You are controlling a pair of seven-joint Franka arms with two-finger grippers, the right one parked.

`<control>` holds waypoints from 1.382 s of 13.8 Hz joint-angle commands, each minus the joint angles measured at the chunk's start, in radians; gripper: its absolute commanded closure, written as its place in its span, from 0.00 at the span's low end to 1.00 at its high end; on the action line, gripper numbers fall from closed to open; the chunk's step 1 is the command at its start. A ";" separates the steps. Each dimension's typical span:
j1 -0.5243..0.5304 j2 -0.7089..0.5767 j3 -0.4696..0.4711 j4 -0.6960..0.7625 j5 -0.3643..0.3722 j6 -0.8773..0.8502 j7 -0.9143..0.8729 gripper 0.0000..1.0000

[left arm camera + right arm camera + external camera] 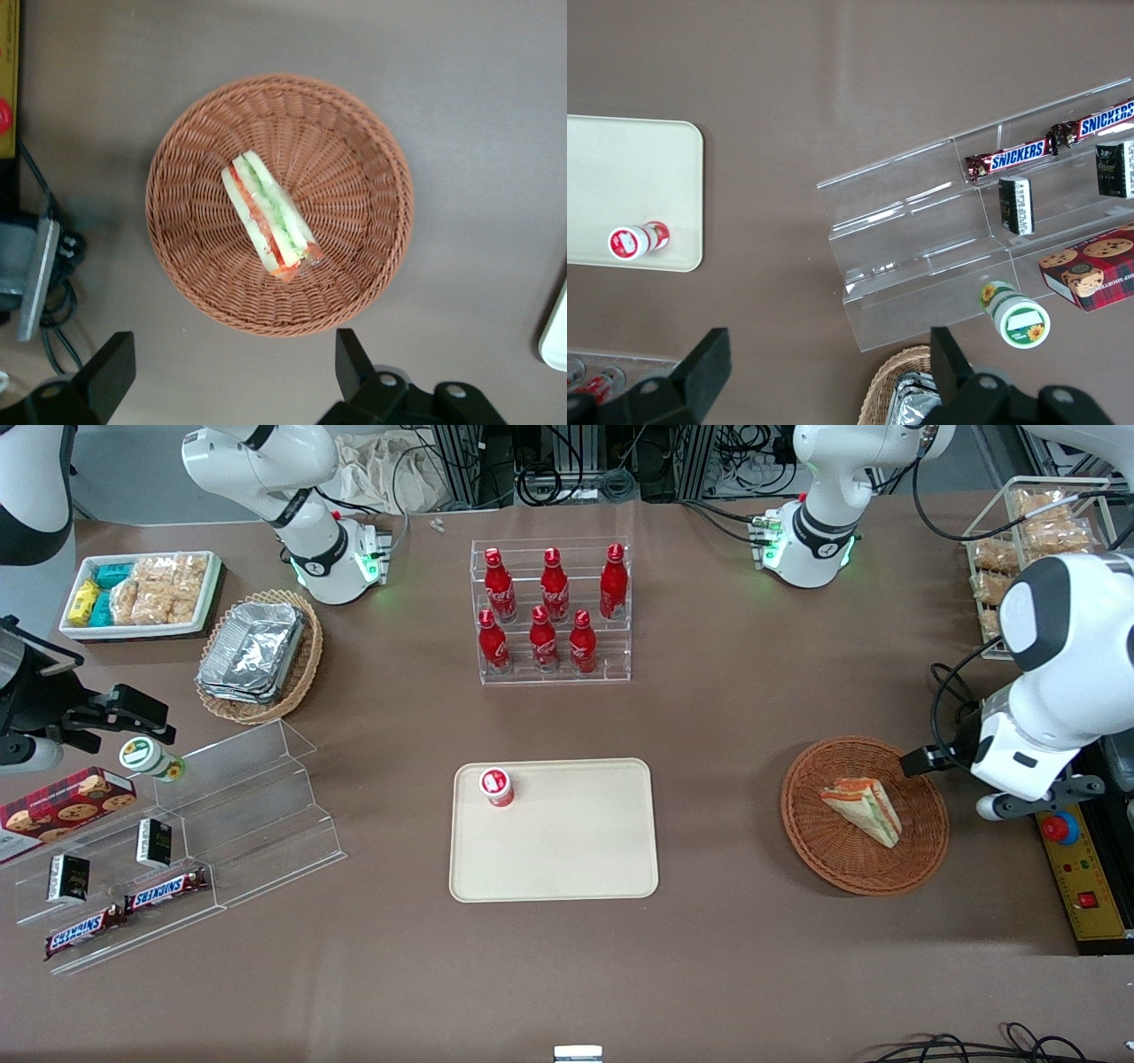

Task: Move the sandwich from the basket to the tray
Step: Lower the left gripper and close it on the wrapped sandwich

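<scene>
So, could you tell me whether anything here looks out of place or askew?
A small red cup already stands on the tray. The sandwich lies intact in the basket, the gripper open above.

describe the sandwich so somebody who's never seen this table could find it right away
Look toward the working arm's end of the table for the round reddish-brown wicker basket, with the open gripper hovering above it. The sandwich lies alone inside: a white-bread wedge with red and green filling, the only fresh food among packaged snacks.
</scene>
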 commanded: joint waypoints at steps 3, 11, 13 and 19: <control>0.003 -0.015 0.005 -0.131 -0.048 0.146 -0.147 0.00; 0.006 0.112 0.006 -0.171 -0.062 0.316 -0.284 0.01; 0.008 0.140 0.008 -0.171 -0.063 0.342 -0.292 0.01; 0.032 0.218 0.009 -0.171 -0.094 0.417 -0.318 0.01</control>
